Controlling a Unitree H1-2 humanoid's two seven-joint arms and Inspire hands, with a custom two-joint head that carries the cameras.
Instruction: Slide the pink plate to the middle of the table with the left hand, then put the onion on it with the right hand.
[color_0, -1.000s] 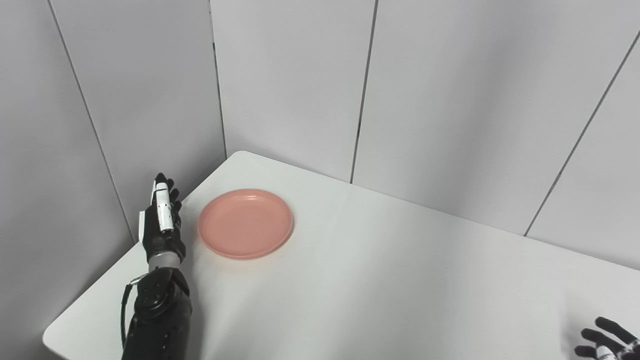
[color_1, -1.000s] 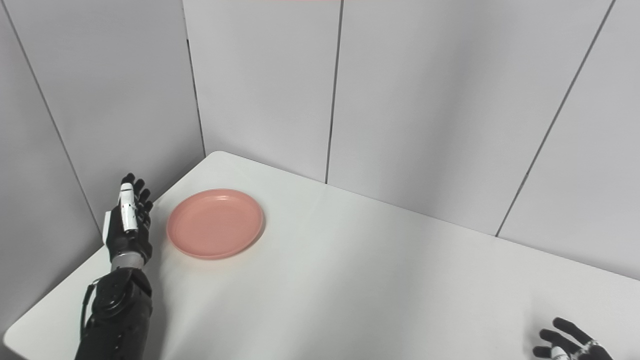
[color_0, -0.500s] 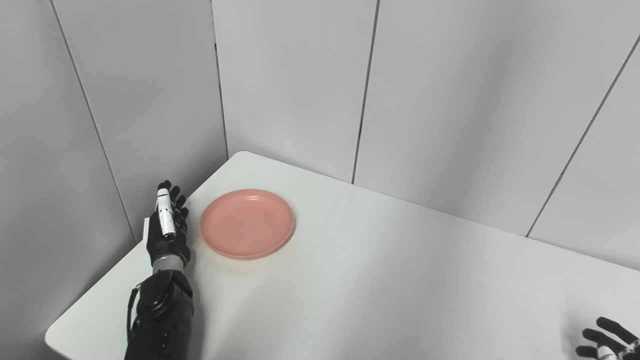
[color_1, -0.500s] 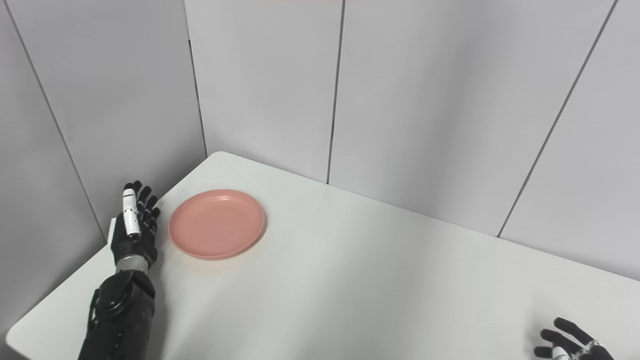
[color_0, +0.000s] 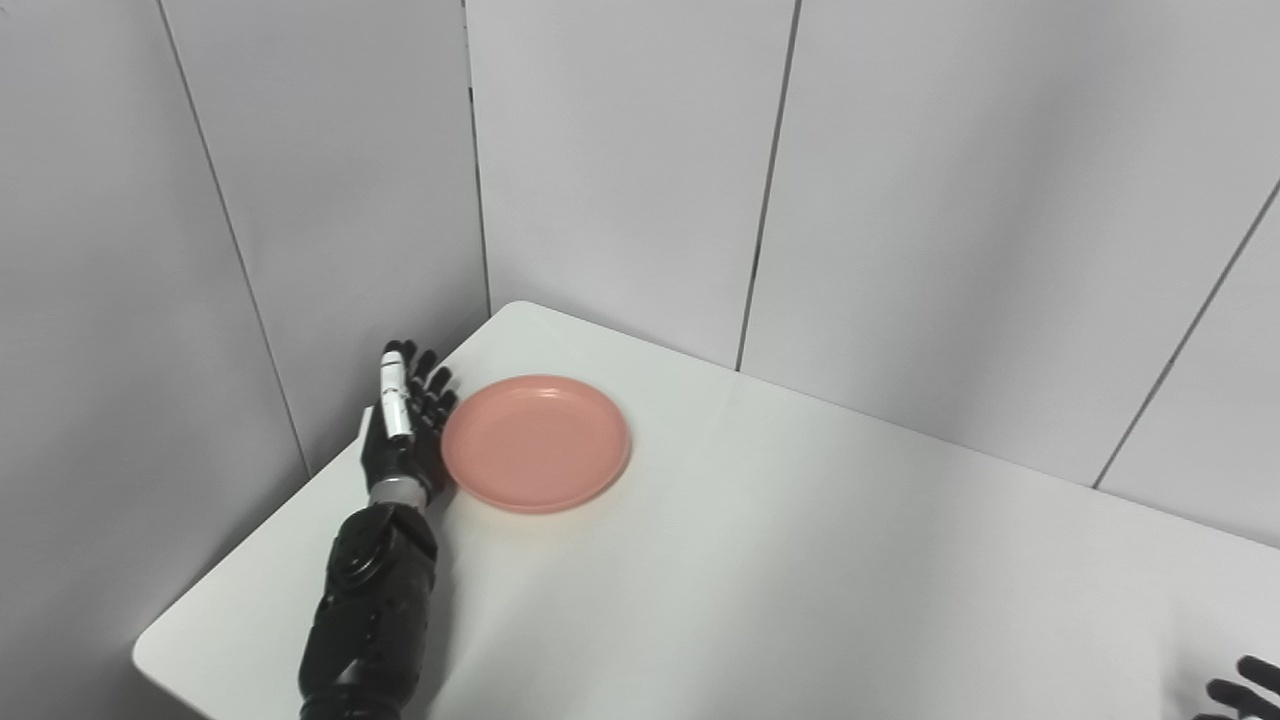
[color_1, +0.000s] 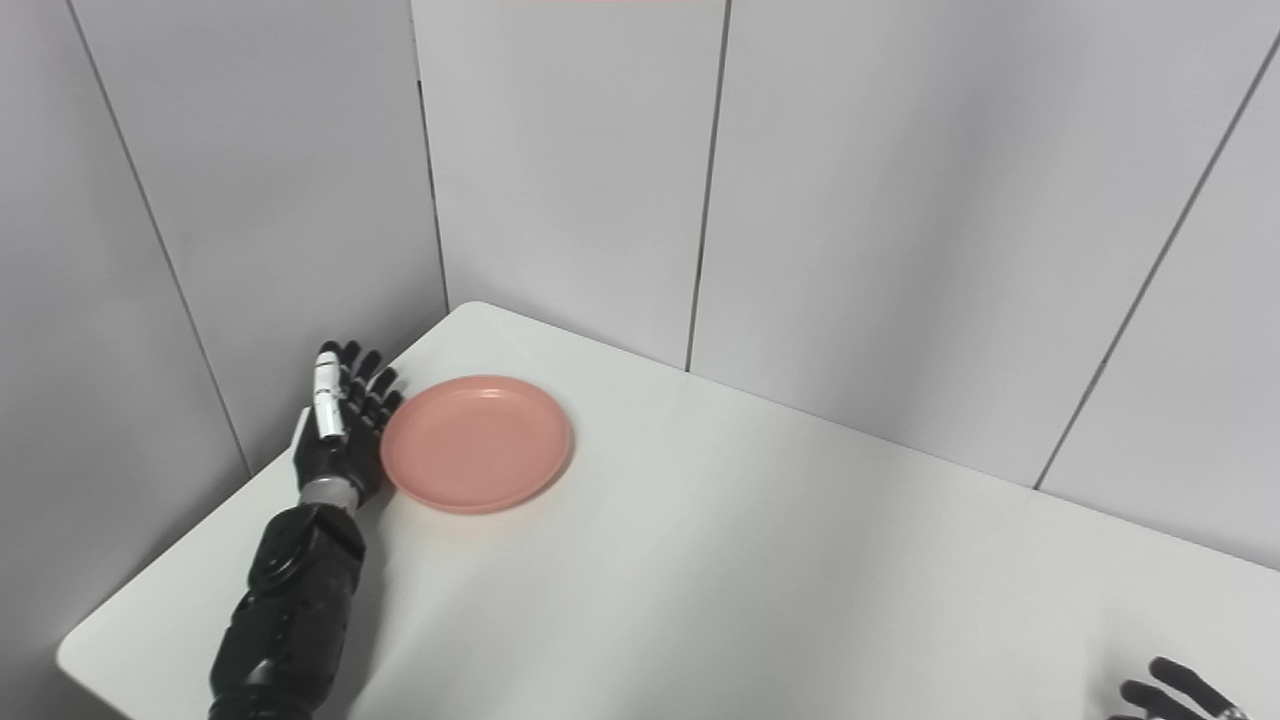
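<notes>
Left hand (color_0: 402, 430) stands edge-up with fingers straight and spread, forearm stretched forward; right hand (color_1: 1175, 690) shows only spread fingertips at the bottom edge

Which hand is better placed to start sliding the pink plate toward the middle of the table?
Left. The left hand stands open, edge-on, right beside the pink plate, on its outer side. The right hand sits far off at the table's near right corner.

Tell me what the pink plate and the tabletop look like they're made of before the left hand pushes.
Pink plate: probably plastic, an even, opaque salmon colour with a soft satin sheen and a low moulded rim.
Table: a smooth white top, perhaps laminate or painted board; faint reflections and a rounded corner, no grain showing. It looks slick enough for sliding.
</notes>
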